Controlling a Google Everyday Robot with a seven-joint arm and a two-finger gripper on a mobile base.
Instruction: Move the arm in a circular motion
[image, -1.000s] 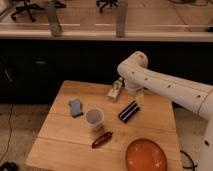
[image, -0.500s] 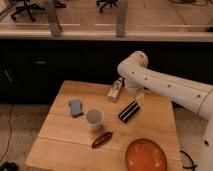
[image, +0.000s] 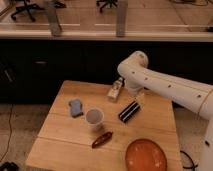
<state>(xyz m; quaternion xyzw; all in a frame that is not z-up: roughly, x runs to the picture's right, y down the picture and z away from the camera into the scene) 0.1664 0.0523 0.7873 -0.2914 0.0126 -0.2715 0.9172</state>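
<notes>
We have the arm (image: 170, 87) lying across the table (image: 60, 145) from its right edge, gripper (image: 134, 92) near the far edge (grip state: can't tell).

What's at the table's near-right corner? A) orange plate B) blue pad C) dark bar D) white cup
A: the orange plate fills that corner of the table. The cup stands mid-table, and the end effector of the arm hangs near the table's far edge.
</notes>
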